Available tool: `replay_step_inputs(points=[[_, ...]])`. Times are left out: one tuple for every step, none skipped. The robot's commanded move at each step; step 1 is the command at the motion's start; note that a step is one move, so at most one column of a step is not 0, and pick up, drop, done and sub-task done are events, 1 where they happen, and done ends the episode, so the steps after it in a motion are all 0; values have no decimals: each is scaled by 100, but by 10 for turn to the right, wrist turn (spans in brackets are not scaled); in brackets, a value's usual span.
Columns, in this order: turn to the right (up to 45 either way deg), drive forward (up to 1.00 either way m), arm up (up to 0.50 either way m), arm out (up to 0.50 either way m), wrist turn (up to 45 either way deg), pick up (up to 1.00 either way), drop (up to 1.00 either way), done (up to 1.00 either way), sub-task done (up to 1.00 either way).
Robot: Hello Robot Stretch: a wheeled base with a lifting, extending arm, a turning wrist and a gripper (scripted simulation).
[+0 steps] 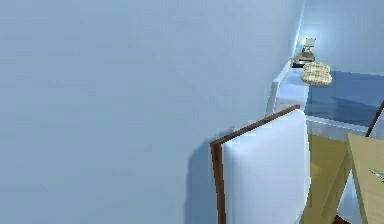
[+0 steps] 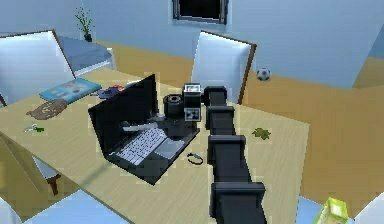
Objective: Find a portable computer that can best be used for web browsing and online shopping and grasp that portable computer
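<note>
Hand [image 2: 158, 122] near laptop [image 2: 140, 146] in arm side view; forward view shows wall [image 1: 100, 90], chair [image 1: 265, 165].

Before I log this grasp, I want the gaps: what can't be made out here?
Arm side view: whether the end effector holds the laptop, which rests on the table behind it.
Arm side view: the dark frame, cut off by the top edge.
Forward view: the things on the far blue surface, too small to name.
</note>
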Motion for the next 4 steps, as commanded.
replay_step_inputs(points=[[0,0,-30,0,0,0,0,0,0],[0,0,0,0,0,100,0,0,0],[0,0,10,0,0,0,0,0,0],[0,0,0,0,0,0,0,100,0]])
